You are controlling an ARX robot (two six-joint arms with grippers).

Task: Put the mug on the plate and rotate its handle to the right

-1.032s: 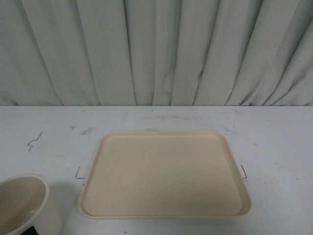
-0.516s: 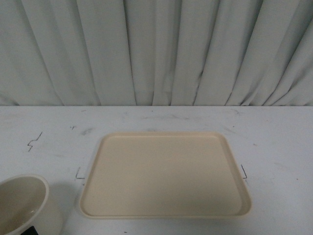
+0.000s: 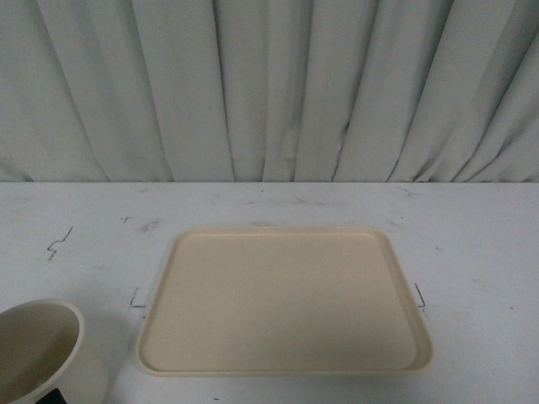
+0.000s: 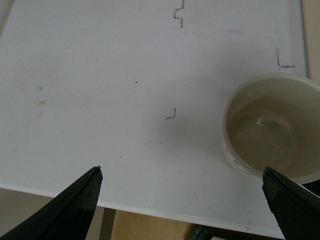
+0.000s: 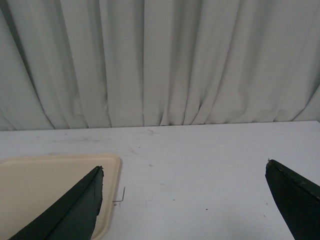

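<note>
**Mug off the plate, both grippers empty**

A pale pleated curtain (image 3: 269, 84) hung behind a white table (image 3: 472, 236) scuffed with small pen marks. One beige plate (image 3: 286, 303) lay flat mid-table, its long axis running left to right across the robot's front. One white mug (image 3: 42, 353) stood upright, mouth up, at the near left corner, beside the plate's left edge but apart from it. A small black patch showed low on the mug's near side, cut off by the picture's edge; I could not tell whether it was the handle, nor which way that pointed. The left gripper (image 4: 182, 175) hovered over the table near the mug, fingers spread wide around nothing. The right gripper (image 5: 185, 167) was likewise splayed and empty, past the plate's right edge.
</note>
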